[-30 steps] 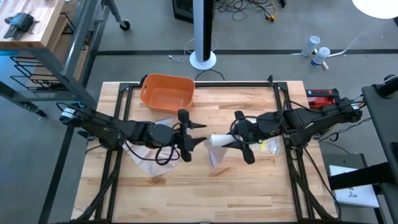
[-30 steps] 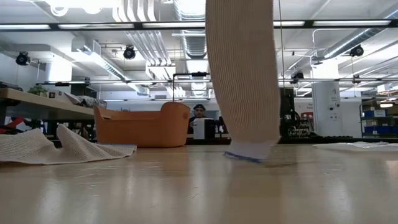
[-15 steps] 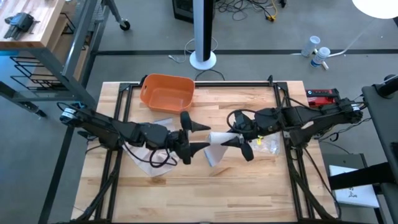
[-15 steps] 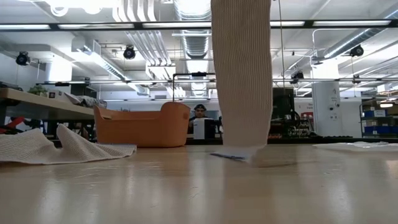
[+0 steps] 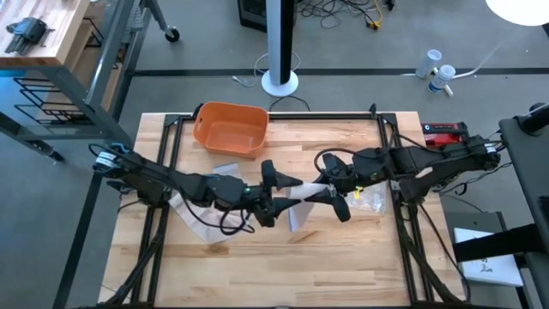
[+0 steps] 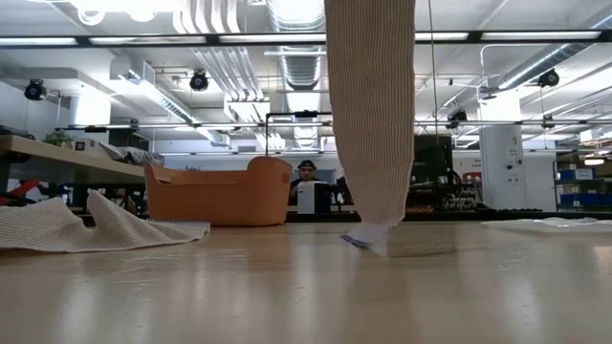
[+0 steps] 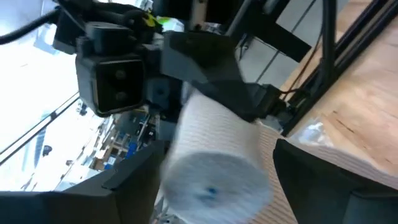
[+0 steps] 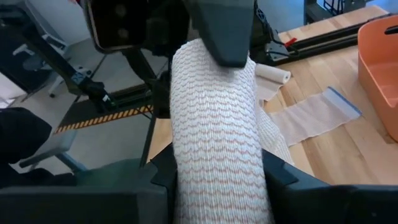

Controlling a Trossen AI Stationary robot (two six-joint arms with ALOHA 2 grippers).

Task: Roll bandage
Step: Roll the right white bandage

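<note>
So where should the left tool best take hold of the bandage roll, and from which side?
Probably the free end of the bandage roll, coming from the left side. The right tool already holds the other end, so the roll lies level between the arms, and the left tool stands open around that end.

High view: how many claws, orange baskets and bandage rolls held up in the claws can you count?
Claws: 2 (left claw, right claw)
Orange basket: 1
Held bandage roll: 1
Total: 4
</note>
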